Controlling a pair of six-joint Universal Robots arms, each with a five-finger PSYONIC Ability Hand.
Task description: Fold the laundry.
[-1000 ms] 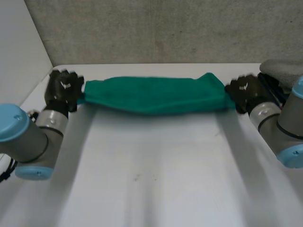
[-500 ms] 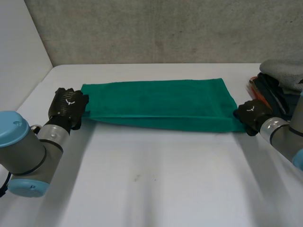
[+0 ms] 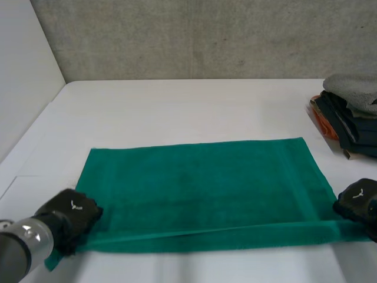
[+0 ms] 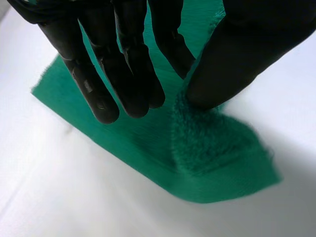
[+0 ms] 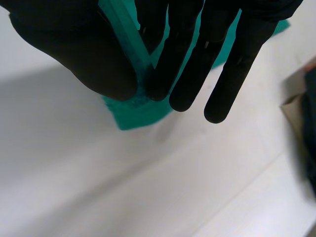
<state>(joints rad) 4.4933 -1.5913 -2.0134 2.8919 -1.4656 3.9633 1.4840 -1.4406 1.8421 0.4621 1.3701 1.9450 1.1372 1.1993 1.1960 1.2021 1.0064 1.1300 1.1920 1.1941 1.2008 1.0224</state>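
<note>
Left arm: I see its grey wrist coming in low at the near left of the tabletop (image 3: 177, 106).
Left hand (image 3: 69, 213): it sits on the near left corner of the towel (image 3: 200, 183). In its own wrist view the thumb is closed against the fingers (image 4: 126, 74), with a ridge of green cloth coming up between them. The corner itself lies bunched on the tabletop just past the thumb tip.
Towel: green, lying almost flat across the near half of the tabletop, with its long side running from one hand to the other. A narrow band along the near edge shows as a raised fold line between the two hands. The far edge lies flat and straight.
Right hand (image 3: 358, 200): it is on the near right corner of the towel. From its wrist camera I read the thumb and the nearest of the fingers (image 5: 163, 59) nipping a strip of the cloth. The other fingers reach out straight past the corner, over bare tabletop.
Clothes pile (image 3: 352, 109): a stack of dark pieces with a grey one on top and something orange beneath. It sits at the right edge of the tabletop, apart from the towel and farther back than the right hand.
</note>
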